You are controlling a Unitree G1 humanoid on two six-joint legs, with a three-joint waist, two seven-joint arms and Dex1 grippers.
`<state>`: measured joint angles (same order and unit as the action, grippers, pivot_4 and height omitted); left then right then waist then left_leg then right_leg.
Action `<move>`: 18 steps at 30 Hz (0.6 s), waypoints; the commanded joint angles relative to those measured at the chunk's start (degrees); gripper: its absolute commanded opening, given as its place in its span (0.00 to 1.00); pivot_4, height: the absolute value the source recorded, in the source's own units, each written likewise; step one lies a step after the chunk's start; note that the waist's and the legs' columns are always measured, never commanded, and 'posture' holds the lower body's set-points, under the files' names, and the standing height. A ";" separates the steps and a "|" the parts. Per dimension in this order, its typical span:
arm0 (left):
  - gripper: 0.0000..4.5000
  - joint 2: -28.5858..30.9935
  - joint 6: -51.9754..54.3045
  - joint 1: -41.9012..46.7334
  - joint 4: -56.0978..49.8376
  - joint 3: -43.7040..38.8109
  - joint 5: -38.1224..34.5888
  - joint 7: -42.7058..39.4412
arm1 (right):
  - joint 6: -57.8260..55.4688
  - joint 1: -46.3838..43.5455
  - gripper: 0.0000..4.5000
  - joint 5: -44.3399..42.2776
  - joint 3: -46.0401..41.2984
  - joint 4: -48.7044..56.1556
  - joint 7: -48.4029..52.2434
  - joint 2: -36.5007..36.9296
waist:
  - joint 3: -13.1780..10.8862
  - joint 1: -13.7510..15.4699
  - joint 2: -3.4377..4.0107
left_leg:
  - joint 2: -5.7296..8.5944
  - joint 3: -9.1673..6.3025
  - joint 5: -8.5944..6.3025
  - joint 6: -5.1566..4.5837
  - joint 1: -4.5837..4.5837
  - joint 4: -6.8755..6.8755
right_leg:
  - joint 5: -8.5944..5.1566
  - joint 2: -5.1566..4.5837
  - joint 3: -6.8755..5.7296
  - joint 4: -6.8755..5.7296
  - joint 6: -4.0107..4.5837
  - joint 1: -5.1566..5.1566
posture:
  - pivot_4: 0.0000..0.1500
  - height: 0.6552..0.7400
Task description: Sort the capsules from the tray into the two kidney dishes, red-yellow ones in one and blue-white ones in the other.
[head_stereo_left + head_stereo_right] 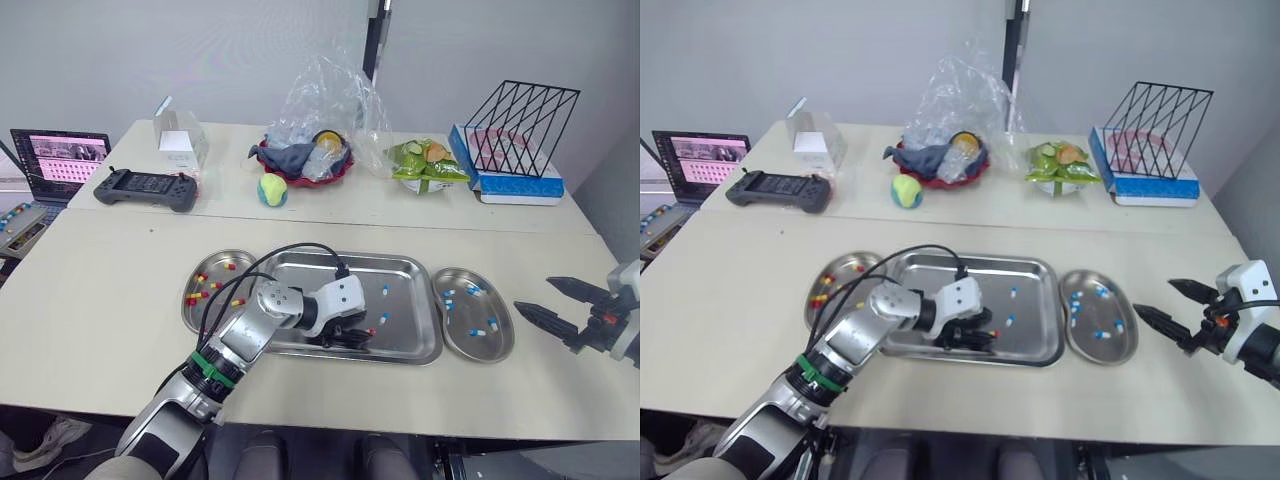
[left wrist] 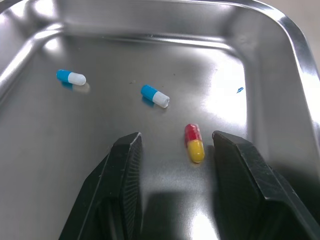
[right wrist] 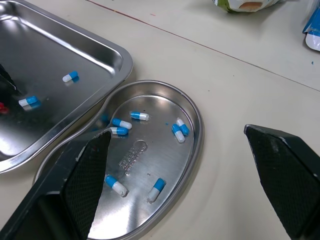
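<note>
My released left gripper (image 2: 176, 139) stands around a red-yellow capsule (image 2: 194, 143) in the tray (image 2: 75, 130); the right dish (image 3: 165, 145) holds blue-white capsules (image 3: 120, 122).

— What is filling the back of the room?
— A plain grey wall (image 1: 200, 50) is running behind everything, with a dark post (image 1: 375, 40) rising against it.
— And the furniture?
— A cream far table (image 1: 330, 210) is sitting edge to edge with the near table (image 1: 100, 300).

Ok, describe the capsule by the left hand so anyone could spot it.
Find the big steel tray. The left hand sits open inside it, with the capsule between its fingers. It's red-yellow; its neighbours are blue-white.
</note>
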<state>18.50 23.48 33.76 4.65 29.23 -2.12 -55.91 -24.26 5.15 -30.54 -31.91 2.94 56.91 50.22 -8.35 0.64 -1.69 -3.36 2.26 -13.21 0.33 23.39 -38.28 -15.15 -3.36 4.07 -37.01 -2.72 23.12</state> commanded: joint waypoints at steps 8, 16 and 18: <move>0.41 -0.77 -1.74 1.78 1.95 0.62 2.68 0.07 | 0.10 -0.35 1.00 0.01 -1.25 1.32 -0.62 1.19 | 0.00 0.04 0.00 | 0.00 0.00 0.00 0.00 0.00 0.00 | 0.00 0.00 0.00 0.00 0.00 0.00 | 1.00 0.92; 0.02 -1.03 -1.04 2.33 2.87 -0.14 3.26 -0.09 | 0.09 -0.25 1.00 0.10 -1.19 1.26 -0.98 1.16 | 0.01 -0.03 0.01 | 0.00 0.00 -0.01 -0.02 -0.01 0.01 | -0.01 0.00 0.00 0.00 -0.02 -0.01 | 1.00 0.92; 0.02 -0.99 -1.17 2.33 2.87 -0.40 3.02 -0.36 | 0.12 -0.25 1.00 0.12 -1.14 1.26 -1.00 1.12 | 0.01 0.00 0.02 | 0.00 0.00 -0.01 -0.02 -0.01 0.00 | -0.01 0.00 0.00 0.00 -0.02 -0.01 | 1.00 0.92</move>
<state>17.53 22.41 35.77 7.61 29.20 0.87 -55.86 -24.29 5.14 -30.44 -31.91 2.94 56.11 50.23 -8.34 0.64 -1.67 -3.35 2.26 -13.22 0.31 23.38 -38.28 -15.16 -3.36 4.07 -37.01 -2.74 23.11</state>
